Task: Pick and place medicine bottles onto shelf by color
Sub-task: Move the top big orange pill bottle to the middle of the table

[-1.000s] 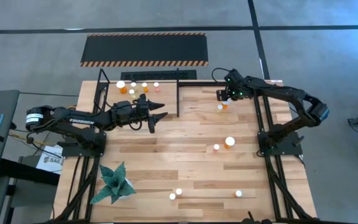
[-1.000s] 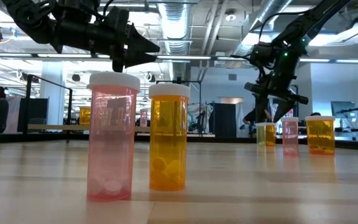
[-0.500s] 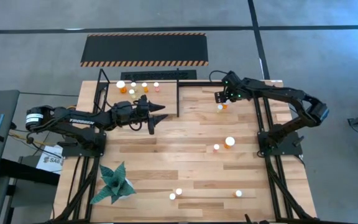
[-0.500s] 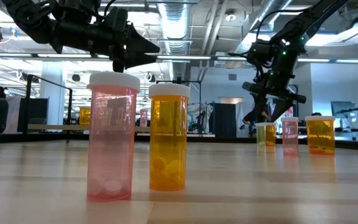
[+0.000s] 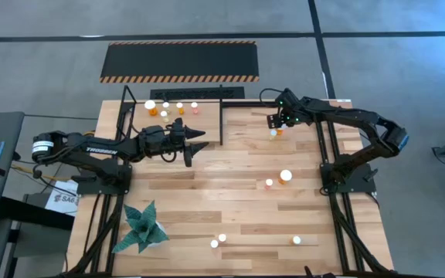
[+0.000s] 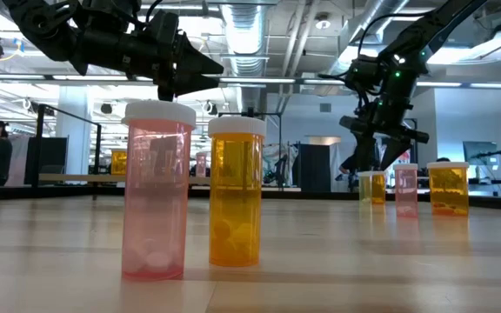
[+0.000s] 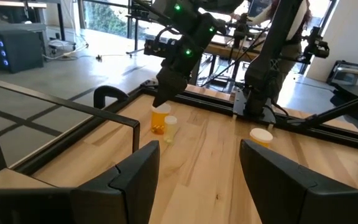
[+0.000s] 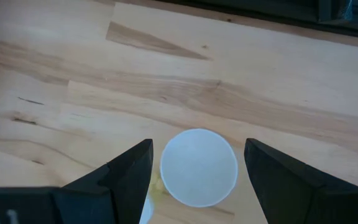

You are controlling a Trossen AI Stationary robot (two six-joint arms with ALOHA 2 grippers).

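Observation:
My right gripper (image 5: 273, 120) hovers open above two small bottles (image 5: 276, 133) standing near the table's far right. In the right wrist view (image 8: 197, 147) its fingers stand on either side of a white cap (image 8: 199, 168), apart from it. The low view shows the gripper (image 6: 379, 156) above an orange bottle (image 6: 372, 187) and a pale yellow one (image 6: 405, 188). My left gripper (image 5: 197, 144) is open and empty, level above the table beside the shelf (image 5: 134, 123), where several bottles (image 5: 166, 108) stand. More bottles stand on the table (image 5: 285, 177), (image 5: 218, 241), (image 5: 297, 240).
A green potted plant stands at the near left. A black panel with hazard stripes (image 5: 180, 62) lies beyond the table's far edge. The shelf's black posts and rail (image 5: 221, 116) stand between the two grippers. Bare wood lies mid-table (image 5: 230, 170).
My right gripper has shifted a little toward the table's left, staying open above the two bottles.

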